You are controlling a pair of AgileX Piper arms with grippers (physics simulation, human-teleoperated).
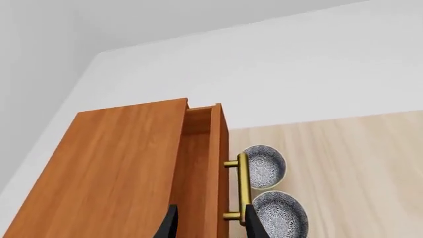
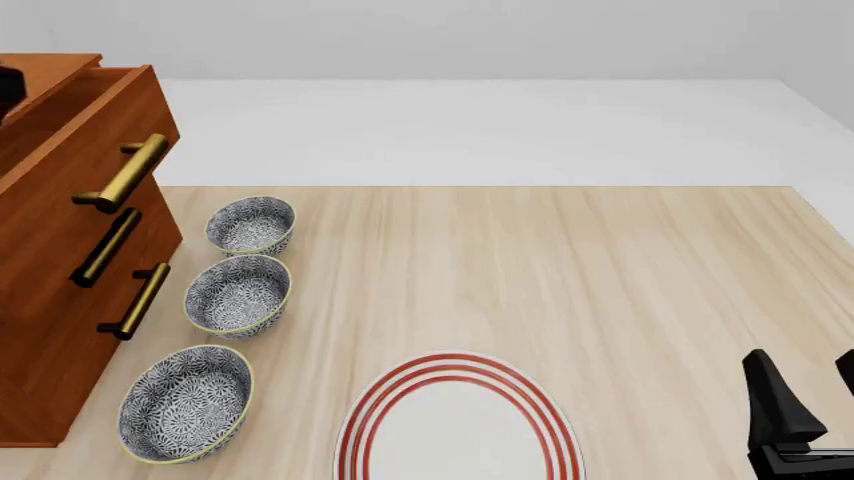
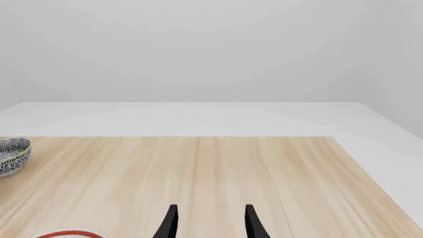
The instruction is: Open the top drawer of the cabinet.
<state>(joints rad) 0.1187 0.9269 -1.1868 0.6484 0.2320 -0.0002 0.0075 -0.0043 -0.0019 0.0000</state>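
The reddish-brown cabinet (image 2: pixel 40 340) stands at the table's left edge. Its top drawer (image 2: pixel 83 125) sticks out a little past the two lower ones, brass bar handle (image 2: pixel 130 170) forward. From the left wrist view I look down on the cabinet top (image 1: pixel 112 168), the gap of the drawer (image 1: pixel 197 148) and the handle (image 1: pixel 243 186). My left gripper (image 1: pixel 210 225) is open, one finger over the drawer's inside and the other beside the handle; in the front view only a dark bit of it (image 2: pixel 7 92) shows. My right gripper (image 2: pixel 807 385) (image 3: pixel 210 220) is open and holds nothing, at the near right.
Three patterned bowls (image 2: pixel 251 224) (image 2: pixel 238 294) (image 2: pixel 187 402) line up just right of the cabinet, two of them (image 1: pixel 264 166) (image 1: pixel 281 213) to the right of the handle in the left wrist view. A red-ringed white plate (image 2: pixel 461 425) lies at the front centre. The table's wooden surface (image 2: pixel 601 270) stretches right.
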